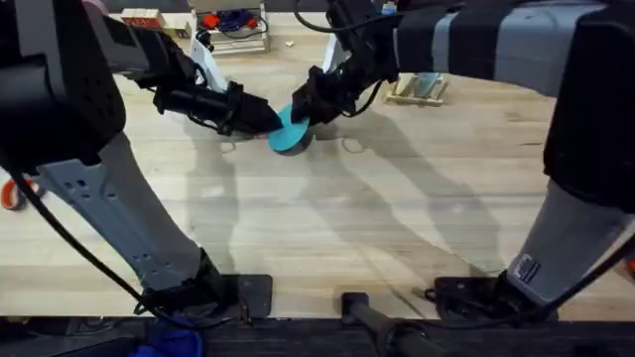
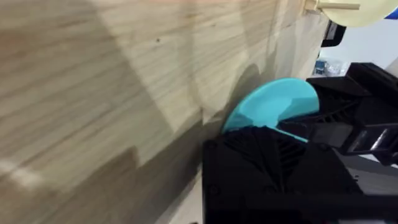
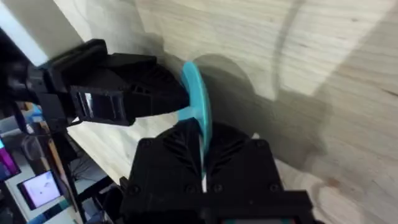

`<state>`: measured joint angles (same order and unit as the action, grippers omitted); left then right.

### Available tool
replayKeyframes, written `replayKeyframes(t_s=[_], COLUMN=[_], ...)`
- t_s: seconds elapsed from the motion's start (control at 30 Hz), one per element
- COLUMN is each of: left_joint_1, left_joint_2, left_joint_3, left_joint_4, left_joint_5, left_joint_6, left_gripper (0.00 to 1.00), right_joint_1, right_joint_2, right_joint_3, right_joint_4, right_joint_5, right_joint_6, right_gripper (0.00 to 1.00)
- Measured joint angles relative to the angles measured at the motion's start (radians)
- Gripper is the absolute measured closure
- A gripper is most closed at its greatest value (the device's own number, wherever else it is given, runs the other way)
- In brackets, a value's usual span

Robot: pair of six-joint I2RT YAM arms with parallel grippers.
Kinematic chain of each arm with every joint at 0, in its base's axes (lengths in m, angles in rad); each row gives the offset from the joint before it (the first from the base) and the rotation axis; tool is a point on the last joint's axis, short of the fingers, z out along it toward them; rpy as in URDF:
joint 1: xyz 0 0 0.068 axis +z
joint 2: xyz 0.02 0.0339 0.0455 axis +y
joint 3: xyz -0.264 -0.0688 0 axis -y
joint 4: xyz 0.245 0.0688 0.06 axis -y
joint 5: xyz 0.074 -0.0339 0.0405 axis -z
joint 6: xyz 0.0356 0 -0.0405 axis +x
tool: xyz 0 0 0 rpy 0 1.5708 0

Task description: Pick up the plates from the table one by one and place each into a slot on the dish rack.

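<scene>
The turquoise plate [image 1: 289,135] stands tilted on its edge just over the table [image 1: 327,228], at the middle rear. My right gripper [image 1: 310,107] reaches in from the right and is shut on the plate [image 3: 198,102], whose rim runs edge-on between its fingers [image 3: 171,155]. My left gripper [image 1: 266,120] comes from the left and its tip meets the plate's [image 2: 273,102] other side; how it holds there is hidden. The dish rack [image 1: 419,89] stands at the rear right, apart from both grippers.
A paler blue plate [image 1: 428,83] sits in the dish rack. A light wooden crate [image 1: 236,30] and small boxes [image 1: 144,18] stand along the far edge. An orange tool [image 1: 10,193] lies at the left edge. A cream plate [image 2: 348,7] shows beyond the left gripper.
</scene>
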<state>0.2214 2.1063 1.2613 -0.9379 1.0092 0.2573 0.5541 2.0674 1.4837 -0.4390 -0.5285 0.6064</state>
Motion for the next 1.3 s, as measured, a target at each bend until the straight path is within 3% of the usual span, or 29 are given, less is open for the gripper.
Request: replayKeyframes(t_s=[0.27,0.47,0.6,0.8,0.97,1.3], left_joint_1=[0.0,-0.008,-0.021,-0.019,-0.019,-0.019], left_joint_2=[0.0,0.0,-0.037,-0.196,-0.314,-0.521], left_joint_3=[0.006,0.006,-0.001,-0.002,-0.002,-0.002], left_joint_4=[-0.041,-0.091,-0.092,-0.096,-0.139,-0.221], left_joint_5=[-0.009,-0.039,-0.134,-0.319,-0.401,-0.495], left_joint_6=[0.005,0.031,0.037,0.023,0.012,0.004], left_gripper=[0.96,0.961,0.959,0.961,0.96,0.959], right_joint_1=[-0.002,-0.002,0.0,0.0,0.0,-0.001], right_joint_2=[0.0,0.0,0.0,0.0,0.0,-0.041], right_joint_3=[0.0,0.043,0.107,0.194,0.252,0.34], right_joint_4=[-0.018,-0.138,-0.271,-0.41,-0.501,-0.705], right_joint_5=[-0.02,-0.02,0.029,0.14,0.228,0.491], right_joint_6=[-0.007,-0.067,-0.142,-0.249,-0.322,-0.45], right_gripper=[0.971,0.971,0.971,0.971,0.97,0.97])
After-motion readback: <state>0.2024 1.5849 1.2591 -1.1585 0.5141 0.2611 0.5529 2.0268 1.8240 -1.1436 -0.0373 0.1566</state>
